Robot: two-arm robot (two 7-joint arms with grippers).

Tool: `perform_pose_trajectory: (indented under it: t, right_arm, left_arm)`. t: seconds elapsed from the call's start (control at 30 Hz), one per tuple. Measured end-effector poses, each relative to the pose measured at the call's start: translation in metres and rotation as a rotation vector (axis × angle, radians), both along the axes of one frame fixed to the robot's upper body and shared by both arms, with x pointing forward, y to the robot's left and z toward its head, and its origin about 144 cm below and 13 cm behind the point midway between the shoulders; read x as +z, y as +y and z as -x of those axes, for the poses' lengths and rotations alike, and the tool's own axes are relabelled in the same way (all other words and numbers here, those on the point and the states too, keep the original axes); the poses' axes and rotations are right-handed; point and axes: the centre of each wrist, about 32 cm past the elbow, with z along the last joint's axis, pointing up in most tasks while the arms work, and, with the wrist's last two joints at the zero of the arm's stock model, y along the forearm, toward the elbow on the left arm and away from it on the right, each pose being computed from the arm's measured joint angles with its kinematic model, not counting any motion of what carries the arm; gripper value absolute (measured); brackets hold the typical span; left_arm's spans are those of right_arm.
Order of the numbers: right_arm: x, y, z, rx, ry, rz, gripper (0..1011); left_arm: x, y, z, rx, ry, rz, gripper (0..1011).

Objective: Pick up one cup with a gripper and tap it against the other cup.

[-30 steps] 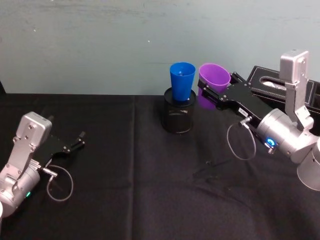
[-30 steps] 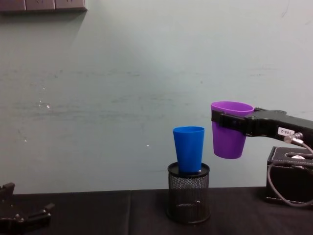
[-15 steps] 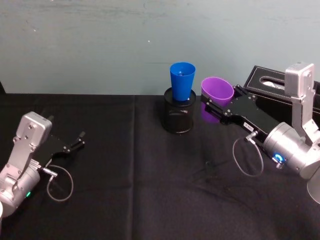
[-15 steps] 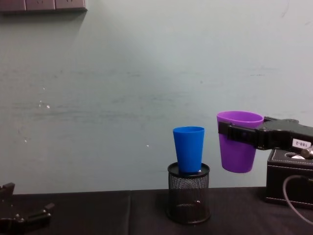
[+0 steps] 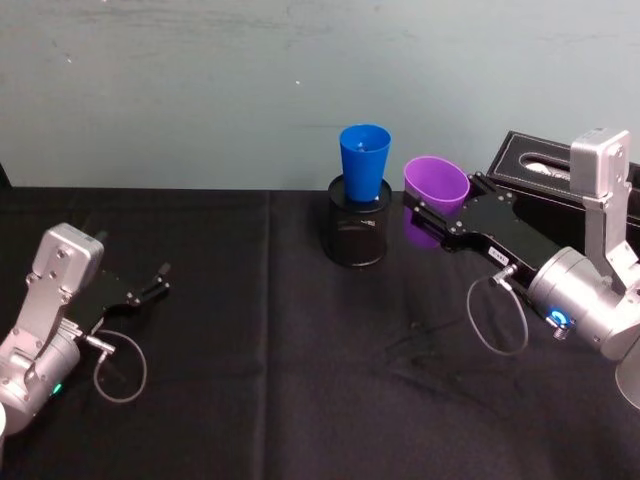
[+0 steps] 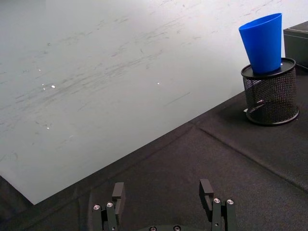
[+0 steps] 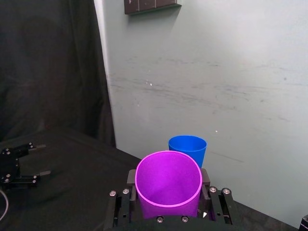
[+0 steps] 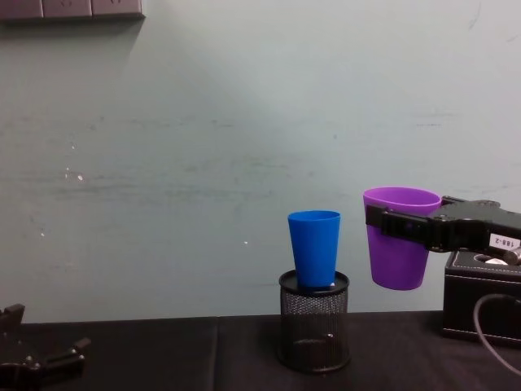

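Note:
My right gripper (image 5: pixel 432 207) (image 8: pixel 389 226) (image 7: pixel 168 192) is shut on the purple cup (image 5: pixel 434 190) (image 8: pixel 397 239) (image 7: pixel 168 185), holding it upright in the air just right of the blue cup (image 5: pixel 364 163) (image 8: pixel 315 248) (image 7: pixel 188 148), with a small gap between them. The blue cup stands upright on top of a black wire-mesh pen holder (image 5: pixel 356 231) (image 8: pixel 314 321) (image 6: pixel 271 97). My left gripper (image 5: pixel 152 285) (image 6: pixel 163 199) rests open near the table's left side, far from both cups.
A black box (image 5: pixel 545 170) (image 8: pixel 482 297) sits at the back right, behind my right arm. The table is covered in black cloth (image 5: pixel 270 350). A pale wall (image 8: pixel 203 147) rises right behind the cups.
My right gripper has carried the purple cup down and to the right, away from the blue cup. The left arm has not moved.

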Motion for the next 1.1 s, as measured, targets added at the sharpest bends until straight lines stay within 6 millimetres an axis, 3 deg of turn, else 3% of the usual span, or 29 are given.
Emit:
perform_pose_trajectory:
  t: [1.1]
  right_arm:
    - [0.0002, 0.0001, -0.0008, 0.008, -0.003, -0.001, 735]
  left_arm:
    - [0.0, 0.0, 0.0, 0.0, 0.0, 0.0, 1012]
